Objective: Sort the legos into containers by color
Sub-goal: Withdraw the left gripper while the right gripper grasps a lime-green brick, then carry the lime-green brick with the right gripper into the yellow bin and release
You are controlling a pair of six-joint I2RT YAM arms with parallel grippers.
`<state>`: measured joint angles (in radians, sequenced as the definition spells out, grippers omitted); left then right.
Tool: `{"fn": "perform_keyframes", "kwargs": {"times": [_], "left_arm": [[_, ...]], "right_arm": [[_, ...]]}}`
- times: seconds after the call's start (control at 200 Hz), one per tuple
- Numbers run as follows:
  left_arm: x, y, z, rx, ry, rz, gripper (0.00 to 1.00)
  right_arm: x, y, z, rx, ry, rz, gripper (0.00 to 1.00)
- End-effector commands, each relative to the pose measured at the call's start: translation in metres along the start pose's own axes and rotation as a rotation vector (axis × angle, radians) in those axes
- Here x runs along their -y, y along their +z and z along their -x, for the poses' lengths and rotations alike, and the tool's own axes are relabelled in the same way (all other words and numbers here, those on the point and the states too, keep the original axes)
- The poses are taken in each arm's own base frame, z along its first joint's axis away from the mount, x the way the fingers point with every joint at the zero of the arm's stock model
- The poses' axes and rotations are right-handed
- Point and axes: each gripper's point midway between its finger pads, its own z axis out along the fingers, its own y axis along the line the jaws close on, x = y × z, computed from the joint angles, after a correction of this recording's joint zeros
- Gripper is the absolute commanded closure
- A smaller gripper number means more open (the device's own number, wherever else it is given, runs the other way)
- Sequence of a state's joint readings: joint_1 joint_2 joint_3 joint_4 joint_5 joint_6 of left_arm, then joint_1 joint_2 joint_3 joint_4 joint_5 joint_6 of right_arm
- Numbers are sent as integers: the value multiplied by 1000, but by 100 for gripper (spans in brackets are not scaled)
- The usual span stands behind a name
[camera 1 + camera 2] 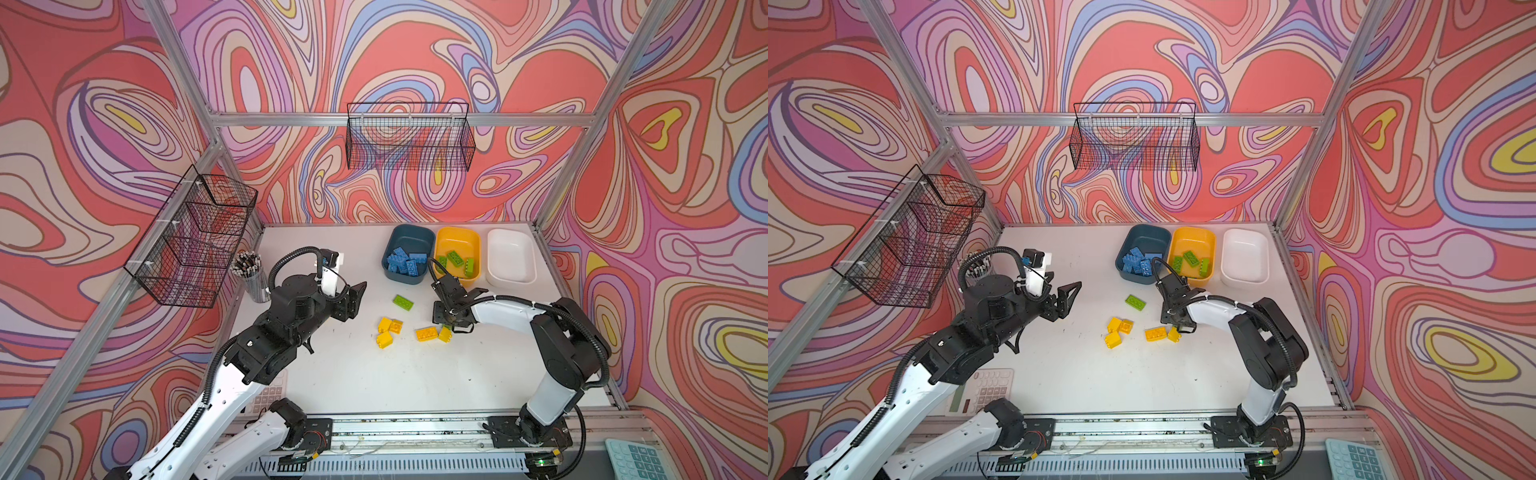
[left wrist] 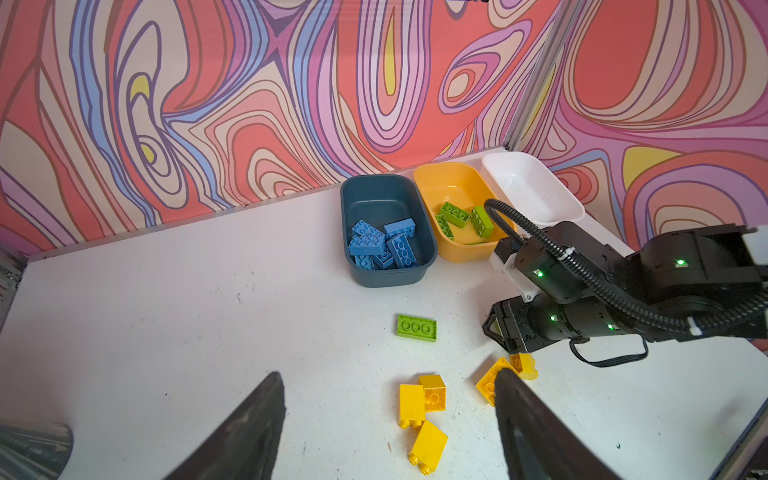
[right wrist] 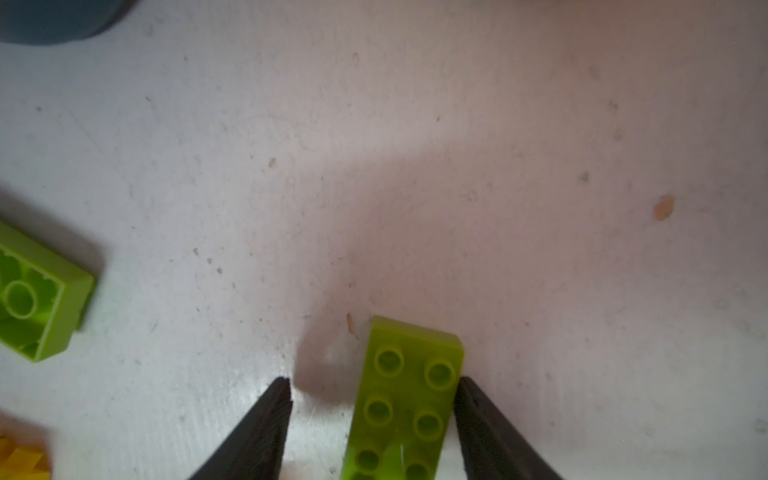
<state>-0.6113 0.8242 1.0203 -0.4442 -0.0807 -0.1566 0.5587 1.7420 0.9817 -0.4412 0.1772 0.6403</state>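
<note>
- Table (image 1: 374, 374): white, scuffed top.
- Walls (image 1: 415, 50): swirls of red, pink, lilac and blue.
- Frame (image 1: 291, 119): aluminium bars.
- Far basket (image 1: 409, 137): black wire, hung on the far wall.
- Left basket (image 1: 195, 237): black wire, divided, on the left wall.
- Cup (image 1: 254, 276): mesh, holding pens, far left.
- White calculator (image 1: 988, 390): near left, partly hidden.
- Teal calculator (image 1: 636, 457): near right corner.

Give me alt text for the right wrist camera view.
A green brick lies studs up on the white table between the right tool's two black fingers, one at its side, the other apart. A second green brick, hollow side up, lies nearby.
</note>
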Motion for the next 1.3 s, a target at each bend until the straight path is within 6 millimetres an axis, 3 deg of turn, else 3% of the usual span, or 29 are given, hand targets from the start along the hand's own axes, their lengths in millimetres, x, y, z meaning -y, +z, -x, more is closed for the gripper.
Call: {"fn": "perform_keyframes", "kwargs": {"times": [0.0, 0.331, 0.541, 0.741, 0.861, 1.092, 1.292], "left_arm": [[0, -3, 2, 19, 21, 5, 21], [0, -3, 1, 14, 31, 9, 21], [0, -2, 0, 10, 36, 13, 21], [0, -1, -1, 7, 41, 17, 21], [-1, -1, -2, 2, 46, 21, 21], [-1, 2, -4, -11, 52, 26, 21], [-1, 5, -6, -19, 57, 28, 21]], "right_arm": [[12, 2, -11, -16, -2, -45, 40], [8, 1, -3, 1, -24, -50, 66], [3, -7, 8, 28, -26, -37, 74], [-6, -22, 25, 63, -39, -18, 74], [-15, -39, 43, 98, -52, 1, 74], [-39, -82, 97, 205, -100, 33, 74], [-38, -99, 147, 257, -64, 80, 74]]}}
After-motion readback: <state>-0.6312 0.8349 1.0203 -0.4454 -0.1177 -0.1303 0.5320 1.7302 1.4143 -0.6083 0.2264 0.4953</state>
